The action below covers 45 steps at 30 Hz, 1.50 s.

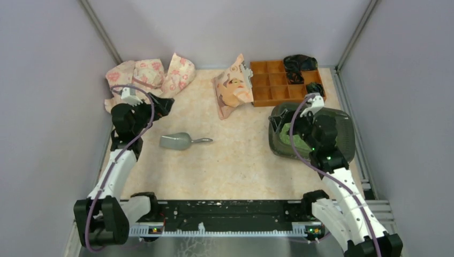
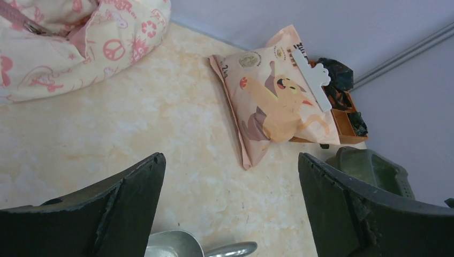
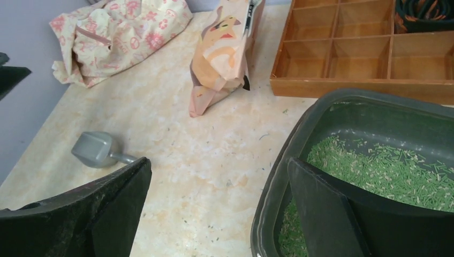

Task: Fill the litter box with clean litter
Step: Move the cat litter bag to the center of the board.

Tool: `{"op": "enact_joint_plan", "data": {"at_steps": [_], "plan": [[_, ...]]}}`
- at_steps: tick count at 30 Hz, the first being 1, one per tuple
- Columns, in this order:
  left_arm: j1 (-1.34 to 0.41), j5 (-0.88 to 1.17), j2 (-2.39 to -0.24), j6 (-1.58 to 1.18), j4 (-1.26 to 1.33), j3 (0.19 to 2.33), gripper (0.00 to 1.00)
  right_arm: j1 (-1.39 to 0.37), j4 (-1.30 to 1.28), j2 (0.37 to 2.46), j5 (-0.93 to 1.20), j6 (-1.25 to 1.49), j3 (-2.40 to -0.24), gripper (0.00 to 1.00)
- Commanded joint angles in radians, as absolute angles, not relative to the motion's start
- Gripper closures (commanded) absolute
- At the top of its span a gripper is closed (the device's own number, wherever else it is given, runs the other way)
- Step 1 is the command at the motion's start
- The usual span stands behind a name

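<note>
- Partly done: some clean litter (image 3: 385, 171) lying thinly in the litter box (image 3: 278, 176).
- More to add; scoop (image 1: 176, 141) idle on bench (image 1: 241, 166).
- Spread apart, empty: left claw (image 2: 230, 160), right claw (image 3: 219, 160).

We are looking into a robot test cell in a lab: plain grey-lilac panels (image 1: 43, 80) are walling in a marbled worktop (image 1: 235, 166) on three sides, metal struts (image 1: 100, 29) are framing the back corners, and a black rail (image 1: 230, 211) at the near edge is carrying a left arm (image 1: 115, 171) and a right arm (image 1: 345, 193).
</note>
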<state>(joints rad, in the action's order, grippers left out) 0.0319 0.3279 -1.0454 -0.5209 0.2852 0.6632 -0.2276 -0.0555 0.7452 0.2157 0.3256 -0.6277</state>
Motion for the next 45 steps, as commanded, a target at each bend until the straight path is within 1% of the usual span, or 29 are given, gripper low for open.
{"op": "enact_joint_plan", "data": {"at_steps": [1, 4, 7, 12, 13, 16, 17, 19, 20, 22, 24, 25, 28, 30, 31, 33, 35, 37, 42, 45], "plan": [[0.073, 0.5, -1.083, -0.584, 0.32, 0.669, 0.01, -0.235, -0.023, 0.712, 0.254, 0.328, -0.692, 0.02], [0.071, 0.509, -1.11, -0.59, 0.27, 0.72, 0.01, -0.235, -0.01, 0.741, 0.288, 0.327, -0.721, 0.02], [0.047, 0.483, -1.108, -0.575, 0.243, 0.771, 0.01, -0.236, -0.036, 0.817, 0.362, 0.311, -0.805, 0.02], [-0.019, 0.418, -1.189, -0.537, 0.097, 0.961, 0.01, -0.237, -0.102, 0.961, 0.376, 0.302, -0.968, 0.02], [-0.033, 0.424, -1.216, -0.541, 0.083, 1.001, 0.01, -0.236, -0.104, 0.991, 0.381, 0.317, -0.995, 0.02], [-0.094, 0.388, -1.3, -0.535, 0.037, 1.129, 0.01, -0.208, -0.107, 1.077, 0.358, 0.488, -1.045, 0.02], [-0.122, 0.363, -1.322, -0.527, 0.025, 1.17, 0.01, -0.17, -0.106, 1.105, 0.391, 0.537, -1.05, 0.02], [-0.171, 0.322, -1.382, -0.516, 0.006, 1.261, 0.01, -0.096, -0.066, 1.156, 0.542, 0.609, -1.043, 0.02], [-0.189, 0.325, -1.426, -0.509, -0.025, 1.32, 0.01, -0.089, -0.091, 1.171, 0.552, 0.599, -1.059, 0.02], [-0.23, 0.313, -1.538, -0.487, -0.144, 1.474, 0.01, -0.103, -0.18, 1.168, 0.489, 0.526, -1.09, 0.02], [-0.261, 0.289, -1.658, -0.471, -0.277, 1.661, 0.01, -0.106, -0.214, 1.138, 0.429, 0.504, -1.085, 0.02], [-0.279, 0.265, -1.702, -0.459, -0.316, 1.713, 0.01, -0.106, -0.228, 1.124, 0.403, 0.485, -1.083, 0.01], [-0.362, 0.123, -1.769, -0.405, -0.344, 1.797, 0.01, -0.106, -0.271, 1.103, 0.364, 0.46, -1.082, 0.02], [-0.45, -0.039, -1.812, -0.352, -0.365, 1.861, 0.01, -0.106, -0.294, 1.099, 0.346, 0.446, -1.081, 0.02], [-0.479, -0.083, -1.843, -0.336, -0.373, 1.896, 0.01, -0.107, -0.301, 1.099, 0.331, 0.444, -1.082, 0.02], [-0.493, -0.091, -1.908, -0.365, -0.405, 1.951, 0.01, -0.105, -0.289, 1.108, 0.317, 0.443, -1.087, 0.05], [-0.492, -0.121, -1.948, -0.385, -0.438, 1.978, 0.01, -0.107, -0.237, 1.141, 0.325, 0.439, -1.107, 0.07], [-0.491, -0.131, -1.928, -0.394, -0.422, 1.926, 0.01, -0.11, -0.184, 1.211, 0.323, 0.434, -1.143, 0.11], [-0.489, -0.163, -1.834, -0.381, -0.384, 1.749, 0.01, -0.133, -0.172, 1.527, 0.377, 0.405, -1.375, 0.28], [-0.482, -0.182, -1.784, -0.373, -0.384, 1.673, 0.01, -0.193, -0.216, 1.672, 0.331, 0.331, -1.503, 0.29]]}}
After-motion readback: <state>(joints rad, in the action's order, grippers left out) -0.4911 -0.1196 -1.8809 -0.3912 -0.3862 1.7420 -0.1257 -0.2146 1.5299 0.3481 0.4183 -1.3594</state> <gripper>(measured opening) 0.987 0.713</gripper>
